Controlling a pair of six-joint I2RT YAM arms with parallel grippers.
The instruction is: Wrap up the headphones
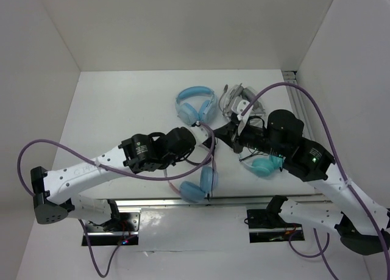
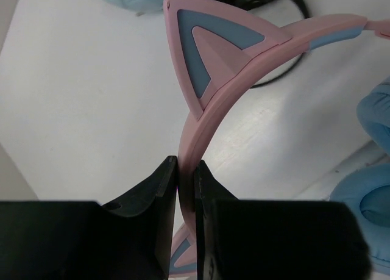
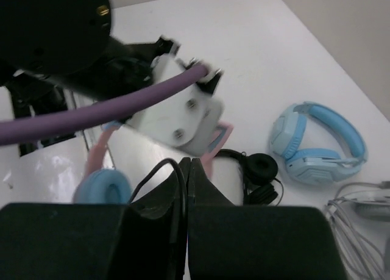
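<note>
Left fingers (image 2: 152, 194) clamped on pink headband (image 2: 210, 124) of headphones (image 1: 201, 185), right fingers (image 3: 210, 197) closed, seemingly pinching black cable (image 3: 159, 166)

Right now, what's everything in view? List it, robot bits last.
cat-ear headphones: 1, pink headband with light blue cups, near centre
black cable: 1, thin, black, looping up from the pink pair
blue headphones: 1, all light blue, far centre
teal headphones: 1, teal cups, right of centre, partly under the right arm
grey cable bundle: 1, grey-white, far side, right of the blue pair
black padded item: 1, black, near the blue pair; can't tell what it is
table: 1, white, walled
left gripper: 1, black, shut on the pink headband
right gripper: 1, black, shut, black cable apparently pinched
</note>
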